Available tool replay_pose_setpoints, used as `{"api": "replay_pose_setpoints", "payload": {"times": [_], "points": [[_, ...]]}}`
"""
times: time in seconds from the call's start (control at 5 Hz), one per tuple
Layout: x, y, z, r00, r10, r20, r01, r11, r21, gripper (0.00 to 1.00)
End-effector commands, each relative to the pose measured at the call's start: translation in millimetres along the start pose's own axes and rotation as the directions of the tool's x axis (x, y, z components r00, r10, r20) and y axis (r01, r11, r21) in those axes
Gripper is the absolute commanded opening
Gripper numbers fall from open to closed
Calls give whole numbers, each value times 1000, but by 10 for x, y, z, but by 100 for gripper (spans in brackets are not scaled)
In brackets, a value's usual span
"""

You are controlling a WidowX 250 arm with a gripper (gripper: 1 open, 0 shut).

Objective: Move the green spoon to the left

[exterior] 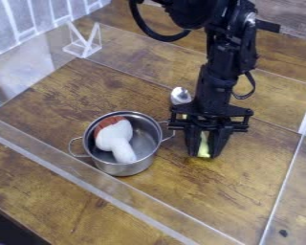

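The green spoon lies on the wooden table right of the pot, its yellow-green handle (pixel 205 144) toward the camera and its silver bowl (pixel 182 94) farther back. My gripper (pixel 206 140) points straight down over the handle, low at the table. Its two black fingers (pixel 190 135) stand on either side of the handle and close against it. The arm hides the middle stretch of the spoon.
A silver pot (pixel 148 154) with a white and red item (pixel 114 137) stands just left of the spoon. A clear plastic wall (pixel 66 158) runs along the table's front and left side. A small clear stand (pixel 81 40) sits at the back left.
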State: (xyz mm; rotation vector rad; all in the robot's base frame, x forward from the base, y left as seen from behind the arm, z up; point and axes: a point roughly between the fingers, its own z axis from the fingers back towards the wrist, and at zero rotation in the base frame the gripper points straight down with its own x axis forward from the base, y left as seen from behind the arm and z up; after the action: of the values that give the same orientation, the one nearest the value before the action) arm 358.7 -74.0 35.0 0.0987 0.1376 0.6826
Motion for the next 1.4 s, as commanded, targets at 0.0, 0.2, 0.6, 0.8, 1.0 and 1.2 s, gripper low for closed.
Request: {"api": "replay_pose_setpoints", "payload": {"times": [0.0, 0.2, 0.6, 0.8, 1.0, 1.2], "points": [[13, 46, 474, 997, 46, 57, -41, 995, -96, 0], [114, 69, 661, 998, 10, 59, -4, 994, -106, 0], [214, 279, 1332, 984, -141, 107, 157, 976, -154, 0], [217, 463, 1388, 972, -197, 131, 217, 962, -164, 0], [208, 633, 1361, 963, -229, 141, 250, 955, -160, 0], [223, 741, 1290, 960, -239, 146, 261, 952, -157, 0]]}}
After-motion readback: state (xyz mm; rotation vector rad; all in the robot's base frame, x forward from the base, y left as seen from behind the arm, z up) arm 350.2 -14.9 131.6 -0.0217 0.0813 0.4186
